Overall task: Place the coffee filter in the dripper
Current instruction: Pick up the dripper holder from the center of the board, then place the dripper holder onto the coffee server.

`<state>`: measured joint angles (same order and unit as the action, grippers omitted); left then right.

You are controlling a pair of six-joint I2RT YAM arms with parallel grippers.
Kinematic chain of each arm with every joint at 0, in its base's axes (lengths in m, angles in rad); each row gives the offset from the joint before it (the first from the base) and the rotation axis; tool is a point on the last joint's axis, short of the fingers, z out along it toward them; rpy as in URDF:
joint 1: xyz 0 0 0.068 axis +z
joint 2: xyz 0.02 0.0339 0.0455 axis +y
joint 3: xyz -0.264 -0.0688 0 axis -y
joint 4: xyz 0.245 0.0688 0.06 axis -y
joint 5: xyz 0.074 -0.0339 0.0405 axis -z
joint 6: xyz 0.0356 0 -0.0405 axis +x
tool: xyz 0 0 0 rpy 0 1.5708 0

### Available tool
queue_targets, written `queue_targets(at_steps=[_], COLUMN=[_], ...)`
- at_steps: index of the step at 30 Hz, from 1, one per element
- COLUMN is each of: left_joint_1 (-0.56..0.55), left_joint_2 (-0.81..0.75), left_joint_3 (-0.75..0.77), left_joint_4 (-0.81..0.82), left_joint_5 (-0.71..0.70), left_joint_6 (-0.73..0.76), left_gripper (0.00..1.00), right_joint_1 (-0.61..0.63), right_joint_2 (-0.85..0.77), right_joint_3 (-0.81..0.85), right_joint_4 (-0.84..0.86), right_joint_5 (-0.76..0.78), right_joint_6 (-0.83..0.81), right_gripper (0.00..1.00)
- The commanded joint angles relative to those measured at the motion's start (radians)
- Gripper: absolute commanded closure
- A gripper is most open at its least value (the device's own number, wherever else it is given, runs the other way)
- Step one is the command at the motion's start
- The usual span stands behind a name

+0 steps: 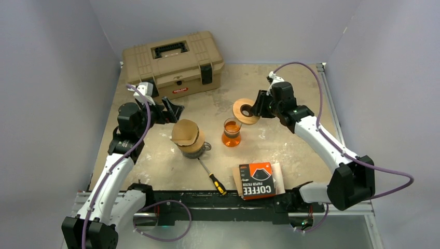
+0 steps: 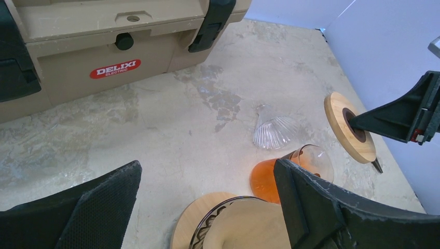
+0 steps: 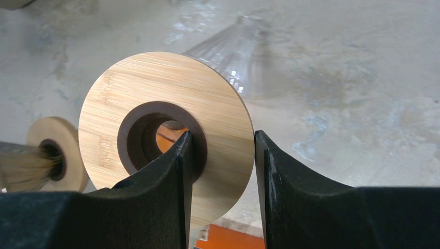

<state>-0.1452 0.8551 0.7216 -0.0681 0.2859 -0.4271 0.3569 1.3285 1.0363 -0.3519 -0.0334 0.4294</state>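
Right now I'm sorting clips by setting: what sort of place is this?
Probably a robot test cell, not a kitchen: plain grey walls enclose a worn table, with a tan toolbox and a screwdriver on it.

The table [image 1: 155, 168] carries 1 toolbox [image 1: 173, 61], 1 orange flask [image 1: 232, 134], 1 screwdriver [image 1: 212, 179] and 1 coffee-filter pack [image 1: 257, 180].

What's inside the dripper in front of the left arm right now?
A brown paper coffee filter sits in the dripper, with its top edge standing above the rim. The filter covers the dripper's inside, so anything under it cannot be seen.
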Motion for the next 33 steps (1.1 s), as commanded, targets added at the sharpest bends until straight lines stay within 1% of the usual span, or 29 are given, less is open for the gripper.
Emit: queue_targets(at_steps=[1,7,9,12,16,23,28,33], left_joint_1=[0.013,0.020,0.024,0.028,0.034,0.037,0.039,0.042], left_joint_2=[-0.002,-0.001,0.001,0.002,0.006,0.004,0.004,0.005], left_joint_3=[-0.013,-0.017,-0.019,-0.021,-0.024,-0.025,-0.025,-0.028], left_joint_4=[0.053,0.053,0.086,0.091,0.099,0.100,0.103,0.109], left_joint_5=[0.024,0.037,0.043,0.047,0.058,0.060,0.064,0.072], left_joint_6=[-0.015,-0.022,-0.025,-0.028,-0.035,-0.033,-0.036,-0.041], left_gripper=[0.01,0.01,0.01,0.01,0.01,0.01,0.01,0.01], right_joint_1=[0.055,0.103,0.120,0.151,0.187,0.210,0.221,0.226], right_joint_2=[-0.014,0.009,0.024,0.035,0.034,0.045,0.052,0.052], right_joint_3=[0.080,0.092,0.093,0.094,0.096,0.094,0.085,0.076], right_joint_4=[0.012,0.015,0.018,0.018,0.009,-0.016,-0.009,0.000], right_joint_5=[-0.038,-0.036,-0.029,-0.019,0.019,0.048,0.050,0.057], right_joint_6=[0.020,0.022,0.024,0.029,0.032,0.032,0.029,0.028], right_gripper=[1.00,1.00,1.00,0.99,0.99,0.97,0.94,0.88])
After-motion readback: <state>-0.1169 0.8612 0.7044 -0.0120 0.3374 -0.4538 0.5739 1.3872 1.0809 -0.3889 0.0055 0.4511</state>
